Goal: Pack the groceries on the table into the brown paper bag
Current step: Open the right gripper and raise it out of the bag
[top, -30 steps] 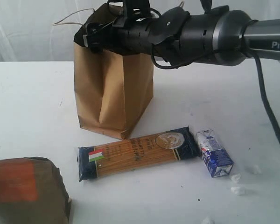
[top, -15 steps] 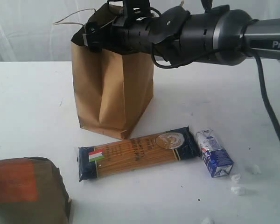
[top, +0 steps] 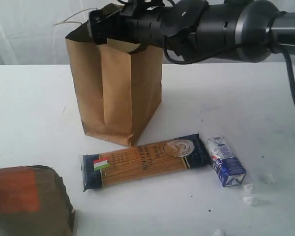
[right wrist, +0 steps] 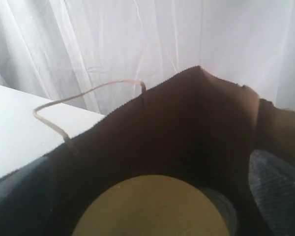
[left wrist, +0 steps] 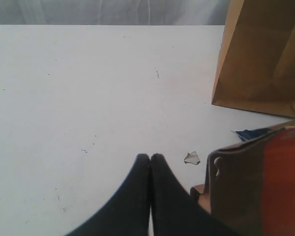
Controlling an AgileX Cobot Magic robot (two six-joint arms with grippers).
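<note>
Exterior view: the right arm is pictured over the brown paper bag (top: 115,83), which stands toward the far edge of the table (top: 34,108).
Change: within the last second the right gripper (top: 101,29) has been raised slightly at the bag's mouth. The bag's top has been drawn up and leftward, so the bag is now seen straighter and wider.
Right gripper: its fingers (right wrist: 273,184) are spread to either side of the tan lid (right wrist: 147,206) of the clear jar, just inside the bag's mouth. No contact is shown, so the jar is judged released.
Meaning: one grocery is taken as packed, and a withdrawal is judged to be under way.
Left gripper (left wrist: 150,164): pressed closed on nothing, held well above the table beside the brown pouch (left wrist: 265,187).
Left to pack: the spaghetti packet (top: 145,160) lies just in front of the bag. The small carton (top: 227,161) is just beside the packet's right end, and the pouch is at the near left corner.
In the way: white crumbs (top: 250,194) are scattered toward the near right corner, and nothing is seen blocking the bag's mouth.
</note>
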